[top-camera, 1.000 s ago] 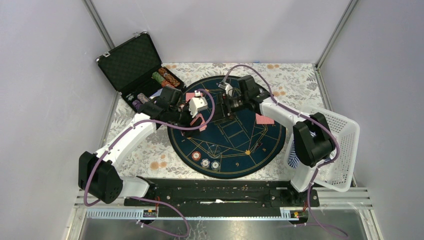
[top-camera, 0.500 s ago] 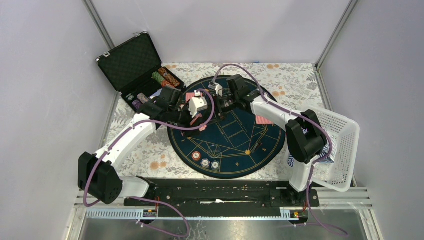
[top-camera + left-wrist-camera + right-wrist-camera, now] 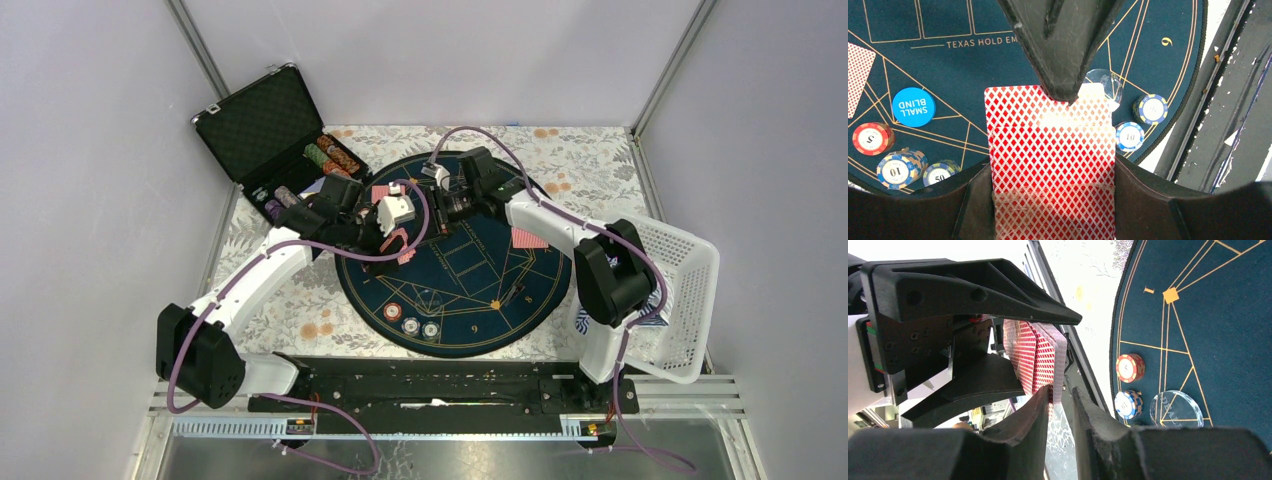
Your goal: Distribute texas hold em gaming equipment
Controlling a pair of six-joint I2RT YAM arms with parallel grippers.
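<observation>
My left gripper (image 3: 1053, 177) is shut on a deck of red-backed playing cards (image 3: 1050, 150), held above the round blue Texas hold em mat (image 3: 450, 265). The right gripper (image 3: 1062, 395) reaches in from the right. Its jaws stand a narrow gap apart around the top edge of the outermost card (image 3: 1058, 360); the card touches one finger, with daylight beside the other. Striped poker chips (image 3: 898, 169) and a blue small-blind button (image 3: 913, 106) lie on the mat below. More chips (image 3: 1127, 404) sit beside a clear dealer disc (image 3: 1175, 410).
An open black case (image 3: 262, 120) with chip rows (image 3: 330, 155) stands at the back left. Dealt cards (image 3: 528, 239) lie on the mat's right, another card (image 3: 380, 193) at its far left. A white basket (image 3: 690, 270) sits at the right edge.
The right gripper has swung left to the deck in the left gripper, and its jaws have narrowed around a card's edge. The left arm has stayed put.
</observation>
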